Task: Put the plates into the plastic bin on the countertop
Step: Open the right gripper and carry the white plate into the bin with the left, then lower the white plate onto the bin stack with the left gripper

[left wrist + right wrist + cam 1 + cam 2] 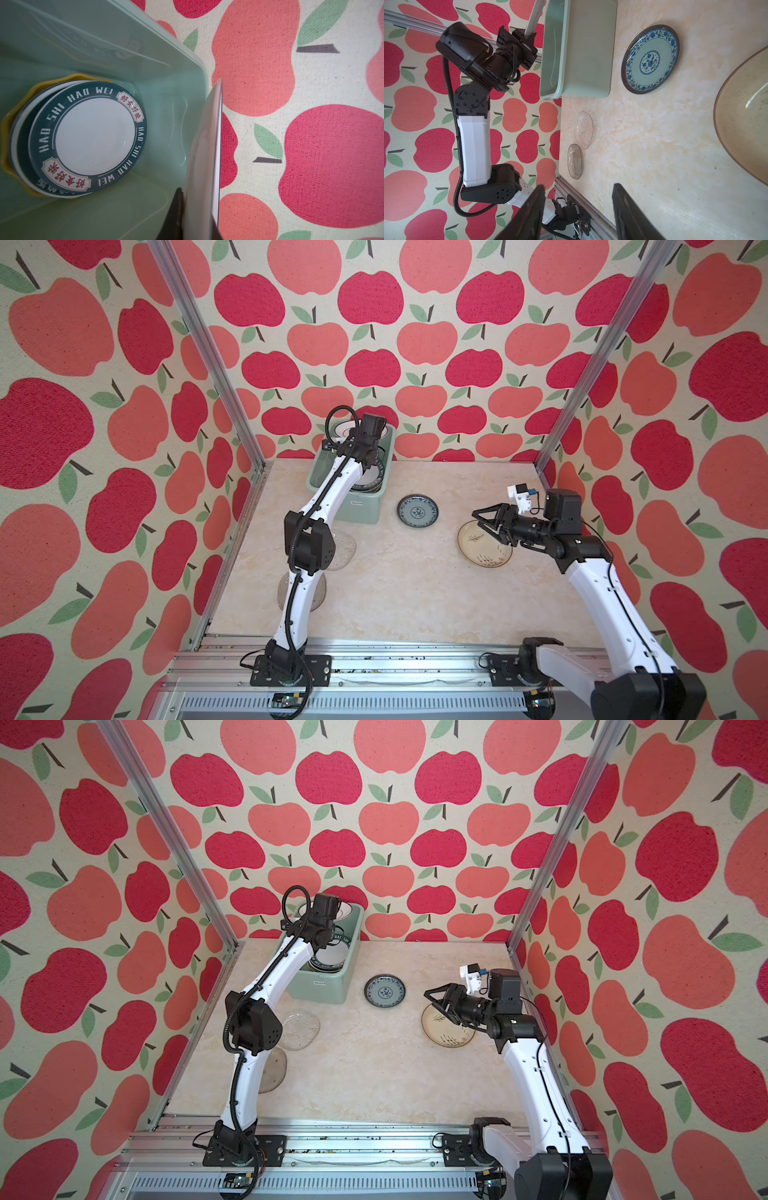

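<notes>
1. In both top views, the plastic bin (361, 510) sits at the countertop's (415, 593) far left corner. Its label (356, 502) is too small to read. The right gripper (478, 519) hangs with jaws apart and empty over the cream plate (486, 551) near the right edge. We judge that the shallow rim could slip from the pads.
2. In the left wrist view, the left gripper (181, 203) clamps a white plate (207, 155) on edge at the bin's far rim. Released here, it could strike the rim or fall outside. The stacked plate (89, 137) reads "HAO SHI HAO WEI", with red Chinese characters.
3. In the right wrist view, the blue-patterned plate (651, 59) lies just beside the bin. Two glass plates (584, 129) lie about a plate's width in from the left edge, where a nudge would not push them off.
</notes>
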Motion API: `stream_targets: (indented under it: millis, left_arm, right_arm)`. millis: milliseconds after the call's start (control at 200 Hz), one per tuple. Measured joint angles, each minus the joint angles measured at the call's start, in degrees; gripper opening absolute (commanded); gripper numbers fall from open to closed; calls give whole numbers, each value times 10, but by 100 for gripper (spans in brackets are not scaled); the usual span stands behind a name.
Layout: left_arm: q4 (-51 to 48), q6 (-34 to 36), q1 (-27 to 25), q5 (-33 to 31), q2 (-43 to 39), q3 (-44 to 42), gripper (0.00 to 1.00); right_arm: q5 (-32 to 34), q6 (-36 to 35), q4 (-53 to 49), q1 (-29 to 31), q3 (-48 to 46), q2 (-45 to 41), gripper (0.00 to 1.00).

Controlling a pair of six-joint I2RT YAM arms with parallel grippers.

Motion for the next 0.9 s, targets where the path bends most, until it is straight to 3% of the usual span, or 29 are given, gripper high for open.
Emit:
stream_targets:
  millis: [285,700,900]
  left_arm:
    - [-79,-33,23,-1,52,24,0]
    - [-82,-33,35,31,110,36,0]
    - [-84,-33,37,42,126,38,5]
  right_arm:
    - [5,-15,0,13,-3,0,55]
    - [10,-17,0,16,-8,6,55]
    - [10,-17,1,16,-8,10,55]
